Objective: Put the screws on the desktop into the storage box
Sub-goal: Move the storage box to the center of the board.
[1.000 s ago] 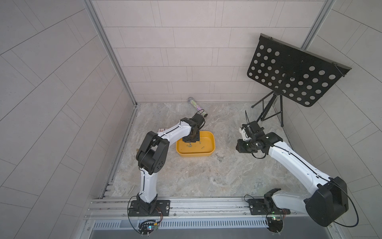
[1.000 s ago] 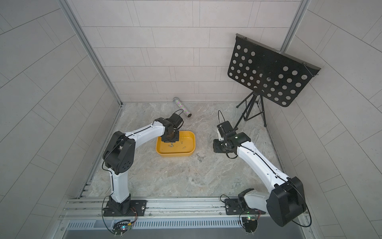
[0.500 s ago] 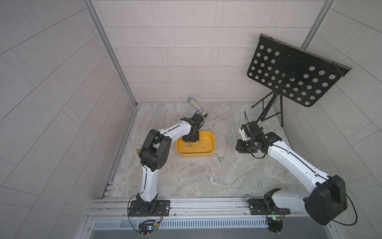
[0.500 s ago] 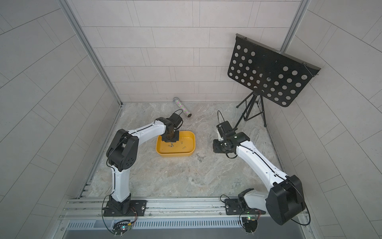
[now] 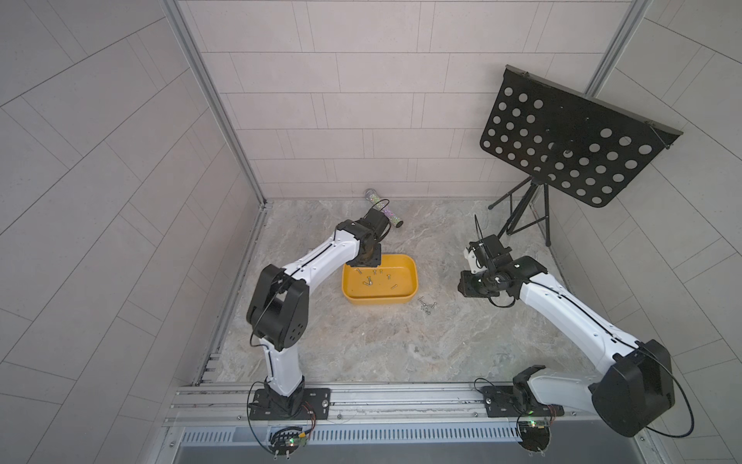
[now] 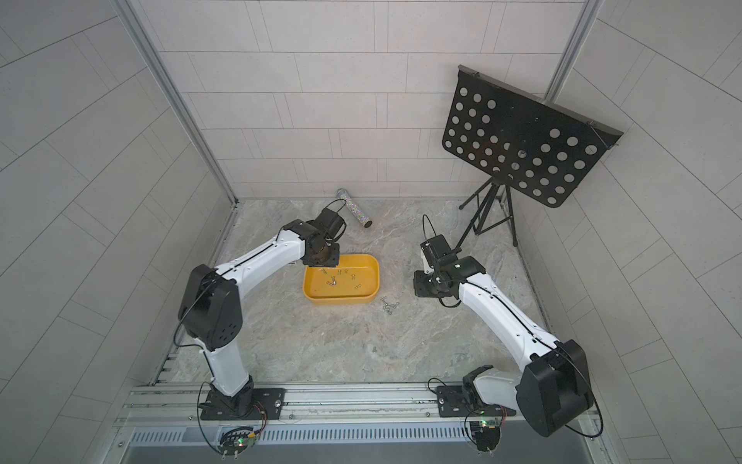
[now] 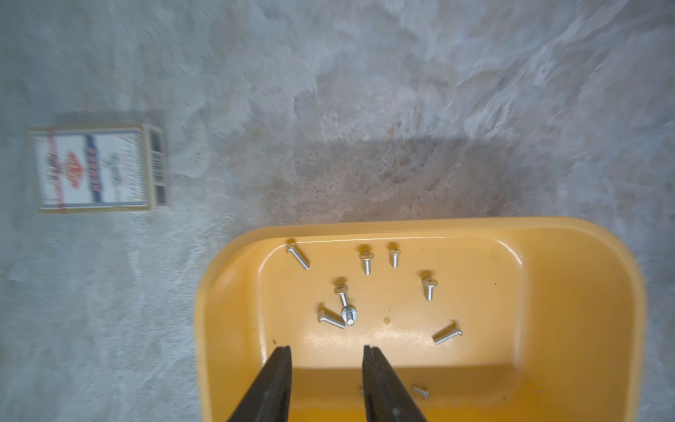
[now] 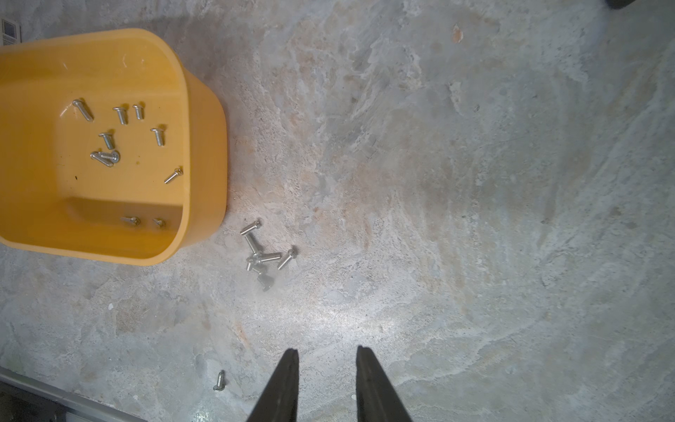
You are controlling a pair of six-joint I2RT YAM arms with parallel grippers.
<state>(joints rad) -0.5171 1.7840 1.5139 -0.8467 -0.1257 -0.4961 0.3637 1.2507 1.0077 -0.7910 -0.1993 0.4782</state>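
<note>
Screws [image 7: 366, 261]: tiny, silver-grey, round heads, short threaded shanks. Ten lie in the storage box [image 7: 401, 227], a shallow yellow tub with rounded corners. Eight are spread over its floor and two sit by the wall under the left gripper [image 7: 327, 352]. A pile [image 8: 269, 257] of about six lies on the desktop [image 5: 361, 349], just beside the box's near right corner. One single screw [image 8: 219, 380] lies nearer, well apart from the box.

Left gripper is over the box's far left corner, jaws apart, nothing between them. Right gripper [image 8: 327, 352] hangs above bare desktop to the right of the pile, jaws apart and empty.

There is one card box [image 7: 98, 170] on the desktop, apart from the tub. One glitter tube [image 5: 385, 211] lies at the far wall, and one black music stand [image 5: 570, 148] is far right.
</note>
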